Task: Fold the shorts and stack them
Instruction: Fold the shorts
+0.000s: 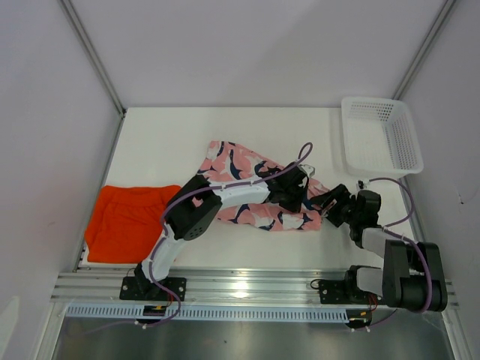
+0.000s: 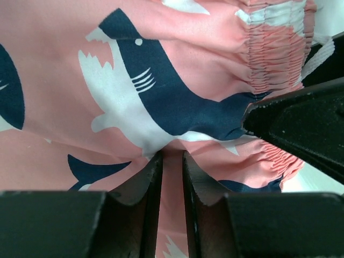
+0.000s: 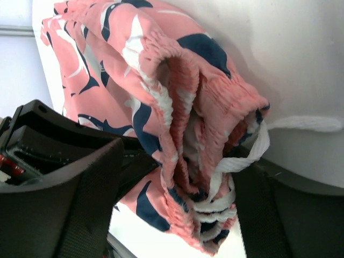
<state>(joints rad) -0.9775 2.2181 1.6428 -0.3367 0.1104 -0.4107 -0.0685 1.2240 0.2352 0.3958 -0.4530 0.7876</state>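
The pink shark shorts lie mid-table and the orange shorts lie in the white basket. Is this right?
Not quite: the orange shorts lie on the table at its left edge, not in the white basket. The top view shows it. The rest is right.

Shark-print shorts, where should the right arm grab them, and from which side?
Pinch the shark-print shorts at the gathered elastic waistband on their right end, coming in from the right. It stands bunched up off the table, thick enough to pinch, between the open fingers of the right gripper.
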